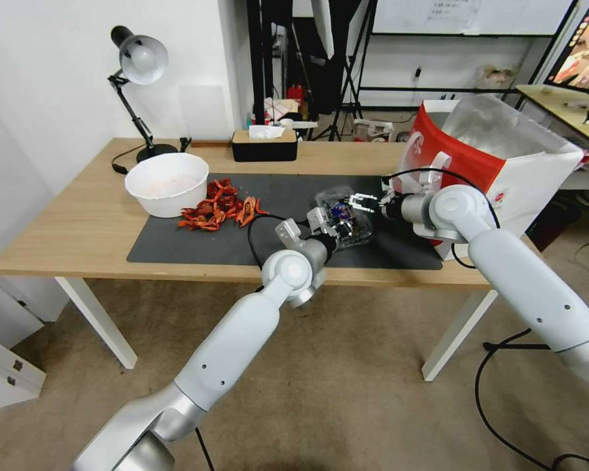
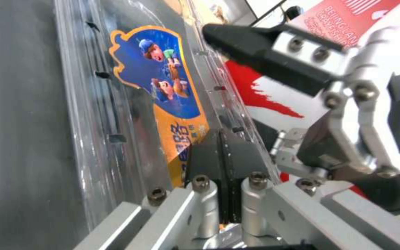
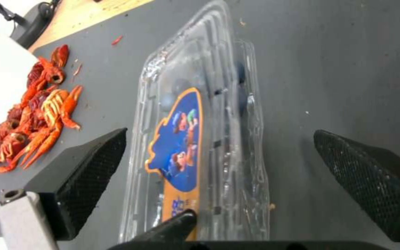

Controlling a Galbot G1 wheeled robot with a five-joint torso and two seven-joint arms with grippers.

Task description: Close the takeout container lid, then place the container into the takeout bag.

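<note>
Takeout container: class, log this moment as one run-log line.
left gripper shut, pressing lid | right gripper open astride takeout container | container on mat | takeout bag open beside

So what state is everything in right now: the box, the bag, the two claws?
Takeout container: flat on the dark mat, blueberries inside.
Lid: folded down over the berry half.
Takeout bag: upright, mouth open, foil lining showing.
Left gripper: shut, at the container's edge.
Right gripper: open, fingers either side of the container.
White bowl: upright.
Desk lamp: unlit.

Likely lab, tripods, whiteboard, monitor
</note>
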